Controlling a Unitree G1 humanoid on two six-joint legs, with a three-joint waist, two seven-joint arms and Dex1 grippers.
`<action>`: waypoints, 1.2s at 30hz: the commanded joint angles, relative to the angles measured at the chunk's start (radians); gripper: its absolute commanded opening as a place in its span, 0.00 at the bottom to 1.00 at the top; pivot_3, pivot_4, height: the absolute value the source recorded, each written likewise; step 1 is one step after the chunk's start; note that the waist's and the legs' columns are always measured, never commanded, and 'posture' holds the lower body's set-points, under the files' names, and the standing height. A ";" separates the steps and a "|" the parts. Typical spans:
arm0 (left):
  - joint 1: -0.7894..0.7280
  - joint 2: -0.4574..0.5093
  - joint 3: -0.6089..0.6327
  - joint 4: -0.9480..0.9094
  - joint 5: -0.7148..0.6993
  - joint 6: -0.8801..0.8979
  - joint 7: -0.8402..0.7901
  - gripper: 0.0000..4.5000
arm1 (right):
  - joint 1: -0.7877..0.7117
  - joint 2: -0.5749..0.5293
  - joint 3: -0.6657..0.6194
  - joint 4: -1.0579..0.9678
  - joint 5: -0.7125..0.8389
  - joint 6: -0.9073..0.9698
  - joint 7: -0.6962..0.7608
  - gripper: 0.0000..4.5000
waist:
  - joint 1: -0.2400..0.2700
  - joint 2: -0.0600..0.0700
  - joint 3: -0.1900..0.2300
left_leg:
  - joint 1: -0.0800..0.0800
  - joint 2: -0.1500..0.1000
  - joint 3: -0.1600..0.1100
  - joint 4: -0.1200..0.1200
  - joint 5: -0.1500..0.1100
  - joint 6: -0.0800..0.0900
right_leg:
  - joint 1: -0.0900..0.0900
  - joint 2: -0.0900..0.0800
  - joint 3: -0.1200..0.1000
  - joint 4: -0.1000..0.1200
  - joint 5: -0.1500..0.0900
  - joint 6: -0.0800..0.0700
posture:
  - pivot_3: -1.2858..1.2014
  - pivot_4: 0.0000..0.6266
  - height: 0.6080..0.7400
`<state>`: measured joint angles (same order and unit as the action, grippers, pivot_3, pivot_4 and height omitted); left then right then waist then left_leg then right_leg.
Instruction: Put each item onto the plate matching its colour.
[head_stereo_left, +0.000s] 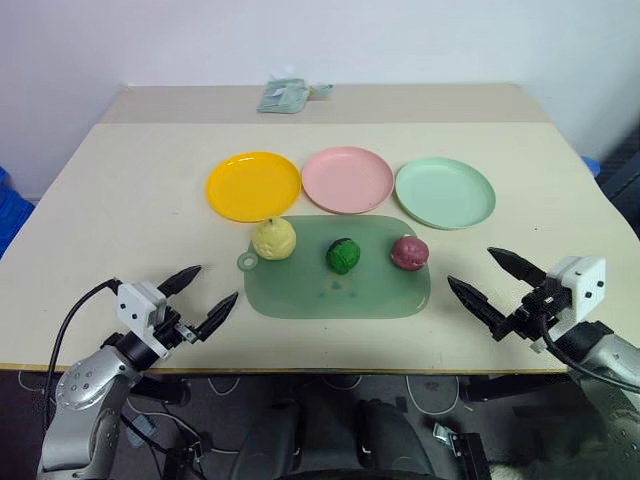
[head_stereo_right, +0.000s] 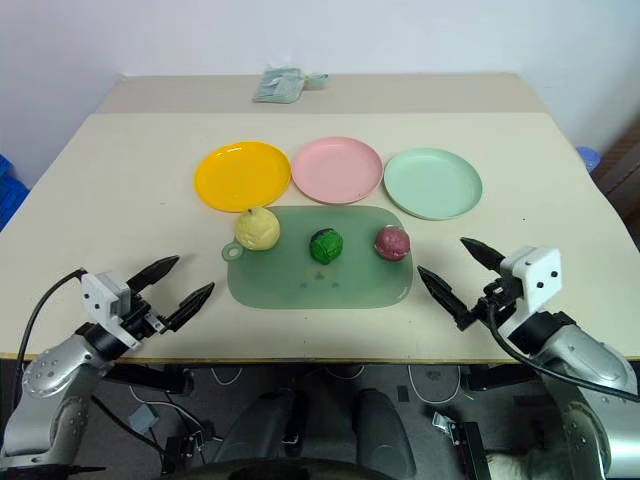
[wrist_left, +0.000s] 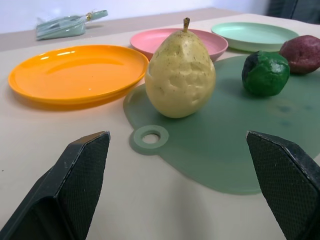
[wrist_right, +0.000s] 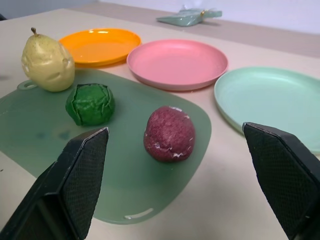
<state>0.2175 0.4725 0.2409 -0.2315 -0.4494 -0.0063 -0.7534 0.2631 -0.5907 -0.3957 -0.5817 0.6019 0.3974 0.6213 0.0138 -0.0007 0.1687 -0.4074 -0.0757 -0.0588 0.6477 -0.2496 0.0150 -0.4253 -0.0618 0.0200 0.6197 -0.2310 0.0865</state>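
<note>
Yellow item: you have the pale yellow pear-shaped lump (head_stereo_left: 273, 239) upright on the green mat (head_stereo_left: 340, 290), at the mat's left end, just beside the near rim of the orange-yellow plate (head_stereo_left: 253, 185); you cannot tell whether it touches that rim.
Green item: your dark green knobbly lump (head_stereo_left: 343, 255) sits near the middle of the mat, apart from the other two.
Maroon item: your maroon-pink lump (head_stereo_left: 409, 252) sits at the mat's right end, near the mint green plate (head_stereo_left: 445, 192) but apart from it.
Plates: you see three in a row behind the mat, orange-yellow on the left, the pink plate (head_stereo_left: 347, 179) in the middle, mint green on the right; none carries an item.
Left hand: your left hand (head_stereo_left: 200, 298) is spread wide and holds nothing; it hovers over the near left part of the surface (head_stereo_left: 130, 200), to the left of the mat, pointing towards the yellow lump.
Right hand: your right hand (head_stereo_left: 486, 282) is also spread wide and holds nothing; it is near the mat's right edge, pointing towards the maroon lump.
Far edge: a small clear packet (head_stereo_left: 285, 95) lies at the back of the surface, well apart from the plates.
</note>
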 joint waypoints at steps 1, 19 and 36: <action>-0.027 0.003 -0.014 -0.062 0.012 0.030 0.040 1.00 | -0.027 -0.005 0.016 -0.005 -0.004 -0.020 0.015 0.97 | 0.000 0.000 0.000 | 0.000 0.000 0.000 0.000 0.000 0.000 | 0.000 0.000 0.000 0.000 0.000 0.000 | 0.52 0.24 1.00; -0.375 -0.034 -0.102 -0.099 -0.002 0.455 0.293 1.00 | -0.274 -0.043 0.249 0.049 0.001 -0.008 0.198 0.97 | 0.000 -0.001 0.000 | 0.000 0.000 0.000 0.001 0.000 0.000 | 0.000 0.001 -0.002 0.001 0.003 0.004 | 0.52 0.24 1.00; -0.266 -0.061 -0.151 -0.370 0.002 0.591 0.400 1.00 | -0.353 -0.002 0.288 0.298 -0.075 -0.196 0.338 0.97 | 0.022 -0.001 0.000 | 0.000 0.000 0.000 0.002 0.000 0.000 | 0.001 0.000 -0.001 0.001 0.002 0.000 | 0.52 0.24 1.00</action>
<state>-0.0202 0.4165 0.0945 -0.5873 -0.4558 0.5717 -0.3757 -0.0895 -0.6026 -0.0958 -0.2743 0.5253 0.2317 0.9529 0.0362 -0.0019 0.1687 -0.4071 -0.0758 -0.0583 0.6499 -0.2496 0.0151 -0.4245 -0.0617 0.0184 0.6206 -0.2291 0.0868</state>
